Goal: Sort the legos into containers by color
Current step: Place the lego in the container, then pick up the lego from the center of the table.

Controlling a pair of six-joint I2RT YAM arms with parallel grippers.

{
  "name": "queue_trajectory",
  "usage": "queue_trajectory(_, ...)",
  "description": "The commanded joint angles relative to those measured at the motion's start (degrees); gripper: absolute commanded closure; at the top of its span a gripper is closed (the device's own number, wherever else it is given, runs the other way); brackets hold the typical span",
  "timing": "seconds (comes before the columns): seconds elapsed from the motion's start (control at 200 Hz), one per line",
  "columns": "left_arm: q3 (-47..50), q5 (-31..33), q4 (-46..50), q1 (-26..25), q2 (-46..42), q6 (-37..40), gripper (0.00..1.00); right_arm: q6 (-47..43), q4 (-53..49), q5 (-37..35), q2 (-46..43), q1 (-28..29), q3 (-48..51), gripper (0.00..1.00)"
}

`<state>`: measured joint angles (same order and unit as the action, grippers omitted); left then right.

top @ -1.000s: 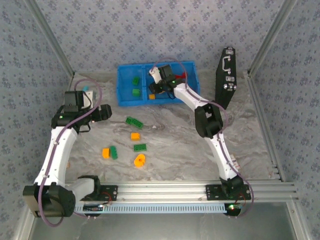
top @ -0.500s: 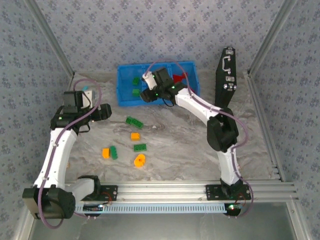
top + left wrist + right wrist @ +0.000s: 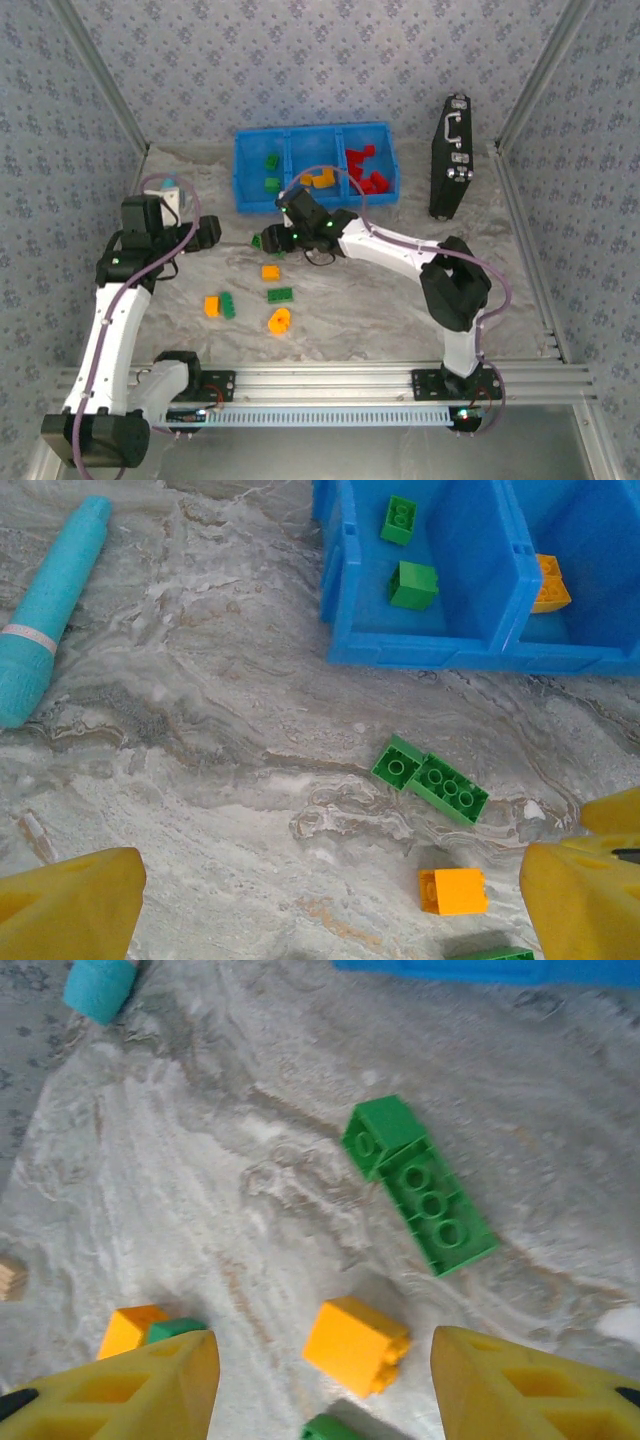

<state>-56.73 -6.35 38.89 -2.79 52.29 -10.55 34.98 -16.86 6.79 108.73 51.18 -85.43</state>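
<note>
Right tool [image 3: 320,1350] hangs low over the counter [image 3: 200,1180], jaws apart, nothing gripped. An orange brick [image 3: 355,1345] lies below its fingers, apparently untouched. Just beyond is a long green brick [image 3: 432,1205] with a small green brick [image 3: 380,1135] touching one end. Left tool [image 3: 325,910] is spread wide and empty, off to the side.

Blue tray [image 3: 240,185] sits at the far side: green in the left compartment, orange in the middle, red in the right. Several bricks lie loose on the counter.

Step in hand looks like the next pick. Best done by settling on one brick, squaring the jaws across its short sides and coming straight down, so no neighbour gets dragged along.

Against a second ago: the right arm has left the tray's middle compartment and swung back over the loose bricks. The left arm has barely shifted.
</note>
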Motion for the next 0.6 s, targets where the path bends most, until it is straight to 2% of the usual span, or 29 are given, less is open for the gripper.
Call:
queue_trajectory(0.0, 0.6, 1.0, -1.5, -0.8, -2.4, 0.7, 0.03, 6.5, 0.1, 1.8, 3.7, 1.1, -0.1, 0.38)
queue_trajectory(0.295, 1.4, 2.8, -1.1, -2.0, -7.0, 1.7, 0.01, 5.6, -6.4, 0.5, 10.3, 3.2, -6.2, 0.31)
queue_trajectory(0.595, 3.4, 5.0, -1.6, -3.5, -11.0, 2.8, 0.0, 1.7, -17.3, -2.5, 16.3, 4.2, -15.5, 0.25)
